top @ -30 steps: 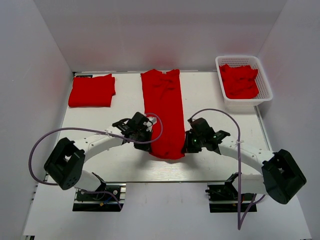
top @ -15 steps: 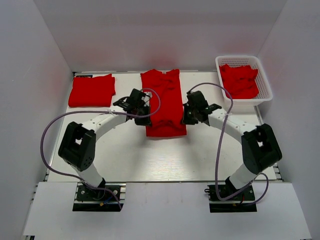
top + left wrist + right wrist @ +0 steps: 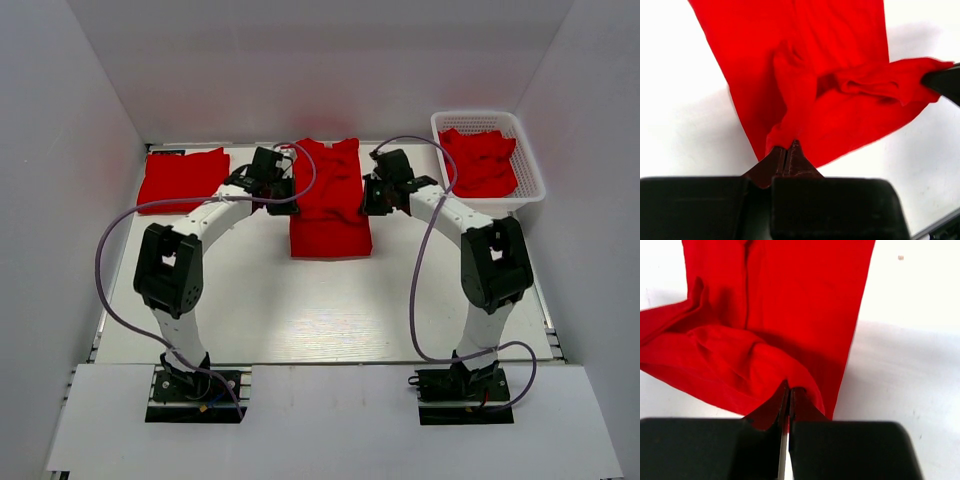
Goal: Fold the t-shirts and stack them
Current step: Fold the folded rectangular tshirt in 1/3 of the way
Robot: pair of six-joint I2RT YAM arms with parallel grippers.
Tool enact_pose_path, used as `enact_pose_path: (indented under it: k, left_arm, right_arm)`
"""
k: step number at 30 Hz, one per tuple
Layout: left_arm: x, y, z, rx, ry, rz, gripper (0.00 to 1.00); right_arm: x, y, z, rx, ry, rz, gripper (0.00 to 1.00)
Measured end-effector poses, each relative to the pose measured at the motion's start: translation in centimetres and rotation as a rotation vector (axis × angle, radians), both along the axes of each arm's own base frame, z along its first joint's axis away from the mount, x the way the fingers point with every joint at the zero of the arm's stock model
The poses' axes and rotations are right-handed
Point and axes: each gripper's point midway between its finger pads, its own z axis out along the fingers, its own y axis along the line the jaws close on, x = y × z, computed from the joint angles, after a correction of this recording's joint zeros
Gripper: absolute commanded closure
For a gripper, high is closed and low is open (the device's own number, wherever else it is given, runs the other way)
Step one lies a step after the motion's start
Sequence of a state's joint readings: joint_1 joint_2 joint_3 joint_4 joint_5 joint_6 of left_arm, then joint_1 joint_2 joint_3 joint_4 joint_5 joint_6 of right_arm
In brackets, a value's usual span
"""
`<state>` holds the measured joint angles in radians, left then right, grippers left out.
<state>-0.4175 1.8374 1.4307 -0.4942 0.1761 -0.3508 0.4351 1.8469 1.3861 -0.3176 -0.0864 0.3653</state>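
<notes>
- Gripping the middle t-shirt (image 3: pixel 330 215) at both side edges: left end effector (image 3: pixel 788 150) clenched on a pinch of red cloth, right end effector (image 3: pixel 788 391) clenched on the opposite edge.
- Held so with the near part doubled over the far part, probably to fold it in half with both edges level.
- Lying at the far centre of the surface (image 3: pixel 250 300), between a folded t-shirt (image 3: pixel 183 180) at far left and the basket (image 3: pixel 530 188) at far right.
- Folded t-shirt set apart there, likely as the base of the stack.
- Hard to count the more t-shirts (image 3: pixel 478 160) crumpled in the basket.
- Not possible to tell whether the lifted cloth, sagging between the two grips, touches the layer below.
- Sleeves hidden inside the folds.
</notes>
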Motion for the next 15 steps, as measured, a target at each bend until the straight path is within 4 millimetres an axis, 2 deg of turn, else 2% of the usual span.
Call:
enact_pose_path:
  k: [5,15]
  left_arm:
    - [2.6,0.2,0.3,0.000,-0.039,0.002,1.00]
    - [6.9,0.8,-1.2,0.011,-0.057,0.018,1.00]
  right_arm:
    - [2.0,0.0,-0.5,0.017,0.007,0.005,1.00]
    - [6.0,0.1,-1.1,0.072,0.005,0.020,1.00]
